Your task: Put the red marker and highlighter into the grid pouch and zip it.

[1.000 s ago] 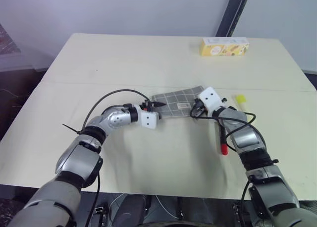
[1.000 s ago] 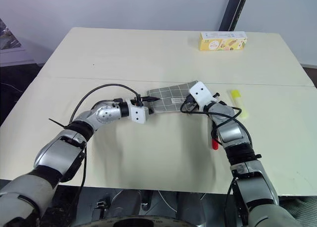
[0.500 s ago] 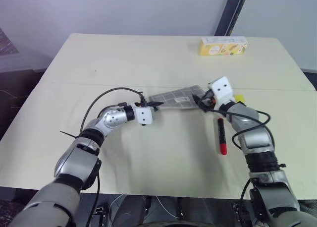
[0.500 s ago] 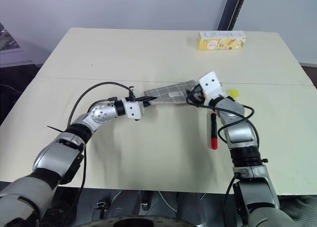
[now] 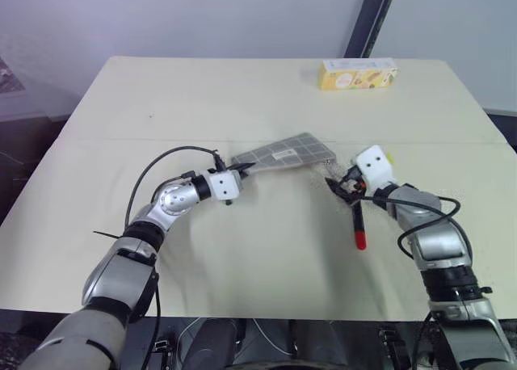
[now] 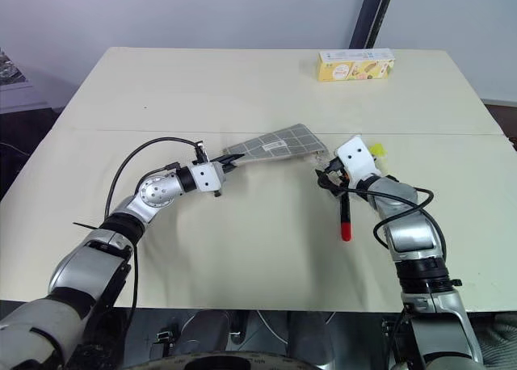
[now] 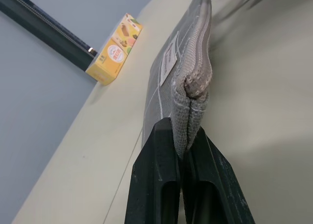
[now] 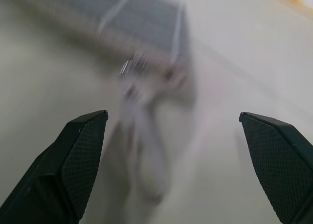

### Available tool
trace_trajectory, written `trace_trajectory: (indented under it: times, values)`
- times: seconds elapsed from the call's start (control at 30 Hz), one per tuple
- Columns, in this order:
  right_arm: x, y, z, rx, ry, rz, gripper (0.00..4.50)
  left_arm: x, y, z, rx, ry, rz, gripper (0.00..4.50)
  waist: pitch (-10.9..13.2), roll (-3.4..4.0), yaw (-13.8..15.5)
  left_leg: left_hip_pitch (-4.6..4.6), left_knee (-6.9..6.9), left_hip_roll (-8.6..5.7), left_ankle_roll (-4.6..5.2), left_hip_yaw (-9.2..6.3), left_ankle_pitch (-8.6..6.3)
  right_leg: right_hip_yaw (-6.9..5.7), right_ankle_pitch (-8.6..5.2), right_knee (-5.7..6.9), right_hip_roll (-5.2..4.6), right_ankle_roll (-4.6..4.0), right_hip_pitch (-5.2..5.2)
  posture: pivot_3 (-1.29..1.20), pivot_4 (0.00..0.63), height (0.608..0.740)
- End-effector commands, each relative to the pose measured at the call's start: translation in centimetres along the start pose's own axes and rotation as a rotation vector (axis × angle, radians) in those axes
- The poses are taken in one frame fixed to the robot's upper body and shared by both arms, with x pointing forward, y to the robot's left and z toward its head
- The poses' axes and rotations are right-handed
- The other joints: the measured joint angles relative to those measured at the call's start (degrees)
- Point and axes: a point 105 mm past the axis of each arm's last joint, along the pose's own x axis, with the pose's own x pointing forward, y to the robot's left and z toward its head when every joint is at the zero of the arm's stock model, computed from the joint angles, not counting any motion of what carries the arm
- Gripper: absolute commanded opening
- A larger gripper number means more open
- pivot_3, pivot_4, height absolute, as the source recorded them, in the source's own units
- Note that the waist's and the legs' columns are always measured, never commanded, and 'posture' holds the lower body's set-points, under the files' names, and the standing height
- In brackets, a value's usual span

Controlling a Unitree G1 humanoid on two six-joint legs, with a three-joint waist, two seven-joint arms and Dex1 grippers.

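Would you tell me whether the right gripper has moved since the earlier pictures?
Yes. The right gripper has let go of the grid pouch and drawn away to the right, now open beside the red marker.

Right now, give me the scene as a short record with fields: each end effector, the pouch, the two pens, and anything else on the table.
left end effector: shut on one end of the grid pouch
right end effector: open, holding nothing, beside the pouch's other end
grid pouch: held up at the left end effector's end, zip closed along the visible part
red marker: lying on the table, outside the pouch
highlighter: on the table behind the right end effector, mostly hidden
yellow carton: far edge of the table
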Motion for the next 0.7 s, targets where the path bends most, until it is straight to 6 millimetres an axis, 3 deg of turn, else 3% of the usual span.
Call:
trace_trajectory:
  times: [0.03,0.13,0.3,0.43,0.53,0.7]
  values:
    - [0.8,0.0,1.4,0.041,-0.052,-0.013,3.96,-0.5,0.2,-0.4,0.005,0.021,0.011,0.0,0.0,0.0,-0.05,0.0,0.0,0.01,-0.01,0.0,0.0,0.0,0.0,0.0,0.01,0.0,0.0,0.0,0.15,0.74]
    - [1.7,0.5,1.7,0.099,-0.065,0.003,2.7,-0.5,0.2,-0.4,0.008,0.021,0.01,0.0,0.0,0.0,-0.08,0.01,0.01,0.03,-0.03,0.0,0.02,0.02,0.01,0.0,0.05,-0.01,0.0,0.0,0.15,0.74]
    - [2.3,1.6,1.6,0.079,-0.054,0.041,0.01,-0.5,0.2,-0.3,0.014,0.02,0.011,0.0,0.0,0.0,0.04,0.0,-0.02,0.02,-0.04,-0.02,0.02,0.02,0.01,-0.01,0.05,-0.02,-0.05,0.0,0.15,0.74]
    - [2.1,3.0,4.4,0.042,-0.155,0.096,0.01,-0.5,0.2,-0.4,0.027,0.027,0.013,0.0,0.0,0.0,0.01,0.0,-0.03,0.02,-0.04,-0.02,0.02,0.02,0.01,0.01,0.05,-0.02,-0.08,0.0,0.15,0.74]
    - [2.5,6.4,7.0,-0.129,-0.22,0.187,0.01,-0.3,-0.1,-0.3,0.029,0.019,0.005,0.0,0.0,0.01,-0.26,0.0,-0.02,0.03,-0.05,-0.02,0.03,0.04,0.01,0.09,0.07,-0.02,-0.13,0.0,0.15,0.74]
    - [2.7,9.9,8.0,-0.201,-0.26,0.297,0.01,0.3,-0.4,0.2,0.034,0.0,0.002,0.0,0.0,0.0,0.09,-0.01,-0.02,0.04,-0.08,-0.05,0.05,0.03,0.01,0.11,0.09,-0.02,-0.15,0.0,0.15,0.74]
